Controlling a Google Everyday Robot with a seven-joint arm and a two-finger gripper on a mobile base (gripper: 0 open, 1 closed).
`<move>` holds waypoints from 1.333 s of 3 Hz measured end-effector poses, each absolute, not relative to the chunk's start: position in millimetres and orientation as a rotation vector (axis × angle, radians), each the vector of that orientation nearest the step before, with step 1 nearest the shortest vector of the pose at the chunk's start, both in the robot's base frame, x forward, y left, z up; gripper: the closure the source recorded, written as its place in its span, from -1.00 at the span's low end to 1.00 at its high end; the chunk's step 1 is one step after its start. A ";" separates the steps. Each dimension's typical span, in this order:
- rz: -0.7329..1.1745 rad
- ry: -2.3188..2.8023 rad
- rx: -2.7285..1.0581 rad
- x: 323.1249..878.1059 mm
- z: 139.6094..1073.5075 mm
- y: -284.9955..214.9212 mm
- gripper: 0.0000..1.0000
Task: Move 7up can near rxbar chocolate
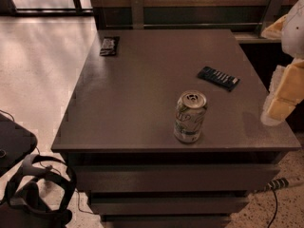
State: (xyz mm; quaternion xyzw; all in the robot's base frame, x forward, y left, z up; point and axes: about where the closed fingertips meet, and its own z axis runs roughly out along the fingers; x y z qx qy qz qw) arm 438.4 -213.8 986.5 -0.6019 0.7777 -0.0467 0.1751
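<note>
Altogether three things lie on the dark brown surface (142, 89): one can and two flat bars. The single 7up can (190, 116) stands upright near the front edge, a little right of the middle, its silver top and pull tab facing up and green lettering showing on its pale side. The one rxbar chocolate (109, 46) lies flat at the far left corner, close to the left edge, well apart from the can, with much of the surface between them. One longer dark bar (218, 78) with a row of light marks lies flat and slantwise on the right half, beyond the can and near it but not touching.

One arm (293, 25) comes in at the right border of the view, cut off by it, showing white and pale yellow parts stacked one above the other. Its lower pale yellow part, which seems to be the claw (278, 106), hangs just off the right edge of the surface, at about the can's height, pointing down and to the left. It touches nothing, stands apart from the can, and holds nothing that I can see; whether it is released or clenched I cannot tell.

Below the surface, three drawer fronts (175, 177) show. On the pale floor (42, 80) at lower left lies one black strapped headset (38, 189), and one cable (278, 184) runs at lower right.
</note>
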 end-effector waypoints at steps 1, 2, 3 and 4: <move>-0.129 2.201 -1.704 438.5 986.1 -213.4 -1.00; 0.059 2.069 -1.651 445.8 953.3 -198.3 -1.00; 0.256 1.881 -1.569 460.1 911.3 -192.6 -1.00; 0.440 1.756 -1.481 461.1 893.8 -179.9 -1.00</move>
